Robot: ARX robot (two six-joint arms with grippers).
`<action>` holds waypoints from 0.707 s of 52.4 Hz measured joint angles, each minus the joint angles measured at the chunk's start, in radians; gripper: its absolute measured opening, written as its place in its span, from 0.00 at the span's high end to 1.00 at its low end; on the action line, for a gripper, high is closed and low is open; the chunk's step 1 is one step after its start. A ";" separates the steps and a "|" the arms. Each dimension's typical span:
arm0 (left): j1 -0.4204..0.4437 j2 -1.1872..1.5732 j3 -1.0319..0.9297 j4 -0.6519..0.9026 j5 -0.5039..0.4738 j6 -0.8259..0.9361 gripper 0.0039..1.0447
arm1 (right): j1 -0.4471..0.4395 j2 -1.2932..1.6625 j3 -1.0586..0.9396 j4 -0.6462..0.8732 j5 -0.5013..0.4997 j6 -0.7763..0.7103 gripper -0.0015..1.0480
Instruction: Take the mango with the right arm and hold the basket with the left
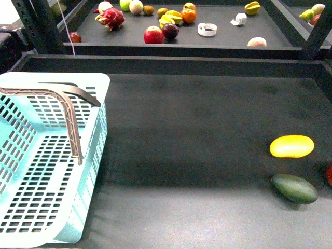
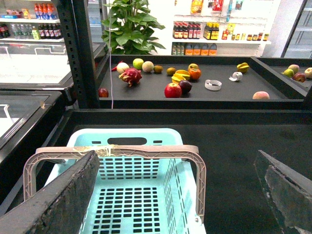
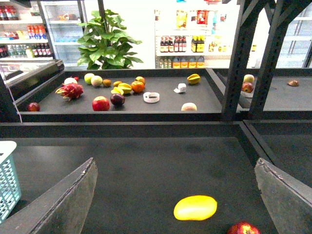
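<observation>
The mango (image 1: 291, 146) lies on its side on the dark table (image 1: 197, 119), far over to the right and well apart from the basket (image 1: 96, 136), which stands at the near left with one swing handle (image 1: 70, 116) raised over its open mouth. That split suits the job: each arm has its own thing on its own side and neither needs to cross the other. The left gripper (image 2: 176, 158) hangs above the basket's near end with its jaws spread wide and nothing between them, the raised handle crossing the gap, so my guess is that the handle or the rim is where it means to take hold. The right gripper (image 3: 174, 165) is likewise spread and empty, well back from the mango, which lies ahead of it within the span of the jaws. The tight spot is on the mango's near side, where a dark green fruit (image 1: 294, 188) lies just beside it and a red fruit (image 1: 329, 175) sits at the right edge of the front view. The table to the mango's left and on its far side is bare, so coming in from above looks safest. The raised back lip (image 1: 171, 63) and the upright post (image 3: 241, 58) stand far enough off not to matter.
</observation>
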 joint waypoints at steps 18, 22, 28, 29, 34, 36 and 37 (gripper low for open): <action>0.000 0.000 0.000 0.000 0.000 0.000 0.08 | 0.000 0.000 0.000 0.000 0.000 0.000 0.08; 0.000 0.000 0.000 0.000 0.000 0.000 0.08 | 0.000 0.000 0.000 0.000 0.000 0.000 0.08; 0.000 0.000 0.000 0.000 0.000 0.000 0.08 | 0.000 0.000 0.000 0.000 0.000 0.000 0.08; 0.000 0.000 0.000 0.000 0.000 0.000 0.08 | 0.000 0.000 0.000 0.000 0.000 0.000 0.08; 0.000 0.000 0.000 0.000 0.000 0.000 0.08 | 0.000 0.000 0.000 0.000 0.000 0.000 0.08; 0.000 0.000 0.000 0.000 0.000 0.000 0.08 | 0.000 0.000 0.000 0.000 0.000 0.000 0.08; 0.000 0.000 0.000 0.000 0.000 0.000 0.08 | 0.000 0.000 0.000 0.000 0.000 0.000 0.08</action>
